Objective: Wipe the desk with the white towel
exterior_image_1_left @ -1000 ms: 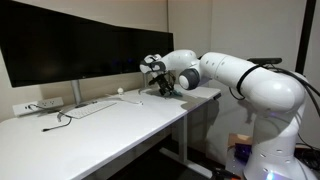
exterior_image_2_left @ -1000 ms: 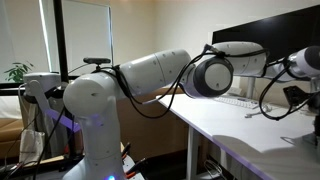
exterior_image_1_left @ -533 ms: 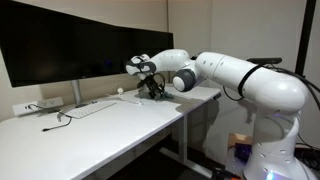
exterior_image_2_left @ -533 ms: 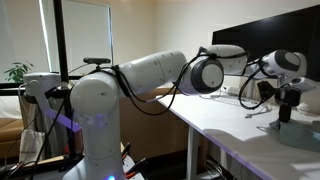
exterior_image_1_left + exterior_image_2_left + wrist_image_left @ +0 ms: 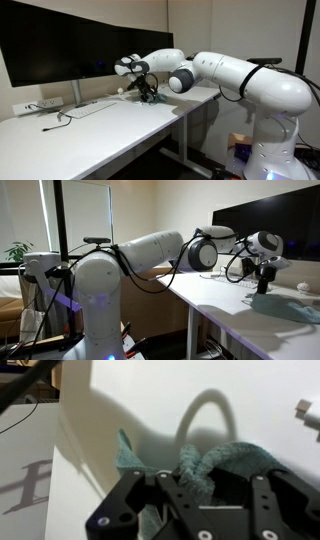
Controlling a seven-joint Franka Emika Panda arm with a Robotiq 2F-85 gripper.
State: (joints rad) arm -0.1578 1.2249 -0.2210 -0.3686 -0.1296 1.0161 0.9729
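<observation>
Wrist view is showing my jaws pinching a bunched fold of the towel [image 5: 205,463], so I am reading them as closed on the cloth. Its ruffled edges are standing up on both sides of my fingers [image 5: 165,488]. The cloth is looking pale blue-grey in this view, not clean white.

The rest of the towel is lying on the worktop [image 5: 115,132] under and beside me. In an exterior view it is spreading out flat as a crumpled patch [image 5: 287,307], and in both exterior views it is sitting near the back of the surface, in front of the monitor [image 5: 80,45].

I am judging the towel to be light, soft and limp. It is likely to fold and trail, not push stiffly, and it could slip out of a shallow pinch. Taking hold of a thick gathered bunch near its middle and pressing down should be letting the loose part sweep the surface.

No container is showing in any view. The shadow of my own cable [image 5: 205,408] is looping on the worktop just ahead of me, and a small white object [image 5: 305,407] is sitting off to one side. A power strip [image 5: 38,106] is resting well apart near the far end.
</observation>
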